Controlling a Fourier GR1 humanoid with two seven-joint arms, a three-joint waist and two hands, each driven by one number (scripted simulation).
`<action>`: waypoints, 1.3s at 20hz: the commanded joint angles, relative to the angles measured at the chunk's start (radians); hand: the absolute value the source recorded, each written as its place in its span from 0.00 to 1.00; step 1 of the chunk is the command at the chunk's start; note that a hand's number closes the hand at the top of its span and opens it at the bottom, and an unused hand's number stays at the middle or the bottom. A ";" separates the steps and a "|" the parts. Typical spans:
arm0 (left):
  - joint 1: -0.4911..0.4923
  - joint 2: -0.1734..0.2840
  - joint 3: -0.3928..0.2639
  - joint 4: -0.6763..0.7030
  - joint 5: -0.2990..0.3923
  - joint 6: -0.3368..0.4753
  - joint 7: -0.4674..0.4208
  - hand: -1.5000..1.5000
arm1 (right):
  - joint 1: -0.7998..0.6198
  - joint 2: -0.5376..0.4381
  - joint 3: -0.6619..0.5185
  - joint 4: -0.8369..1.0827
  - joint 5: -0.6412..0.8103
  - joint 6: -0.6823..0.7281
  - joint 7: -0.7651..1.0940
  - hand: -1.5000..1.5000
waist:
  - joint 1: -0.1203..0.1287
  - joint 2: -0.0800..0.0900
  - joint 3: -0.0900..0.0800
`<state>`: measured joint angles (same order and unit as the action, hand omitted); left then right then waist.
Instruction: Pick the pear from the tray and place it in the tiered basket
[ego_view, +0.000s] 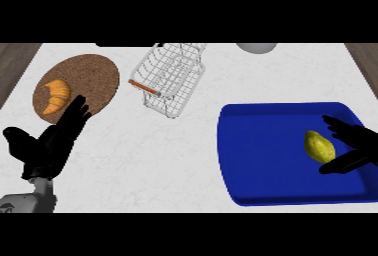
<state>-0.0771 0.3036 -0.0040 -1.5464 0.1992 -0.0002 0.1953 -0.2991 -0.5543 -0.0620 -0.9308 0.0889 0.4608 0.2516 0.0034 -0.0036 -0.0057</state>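
Grasp step: right robot hand (353, 146) spread around pear (319, 146), not closed, at 3 o'clock in blue tray (251, 165). Next: close, lift, carry toward 11 o'clock to tiered basket (171, 77). Left robot hand (52, 142) open, resting at 9 o'clock.

right hand (353, 145) cut by edge (palm unseen), grey object (256, 47) cropped

Basket (171, 75): thin silvery wire. Tray (258, 165): smooth blue plastic look. Mat (92, 75): rough cork-like. Counter (148, 160): pale marbled stone look.
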 joint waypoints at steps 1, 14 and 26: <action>0.014 -0.007 0.003 -0.042 -0.005 0.001 0.030 0.50 | -0.040 -0.018 0.018 0.012 -0.015 0.133 0.045 1.00 | 0.003 0.003 0.006; 0.000 -0.082 -0.020 0.008 -0.087 0.026 -0.003 0.50 | 0.010 0.047 0.069 -0.037 0.154 0.016 -0.119 1.00 | -0.004 0.004 0.006; 0.060 -0.034 0.021 -0.053 -0.030 -0.014 0.029 0.50 | 0.025 0.042 0.298 -0.459 0.740 -0.613 0.147 1.00 | -0.014 -0.012 0.004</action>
<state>-0.0531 0.2733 0.0199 -1.5667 0.1637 -0.0141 0.2150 -0.2775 -0.5552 0.2142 -1.2598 0.7212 0.0091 0.3174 -0.0108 -0.0119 -0.0034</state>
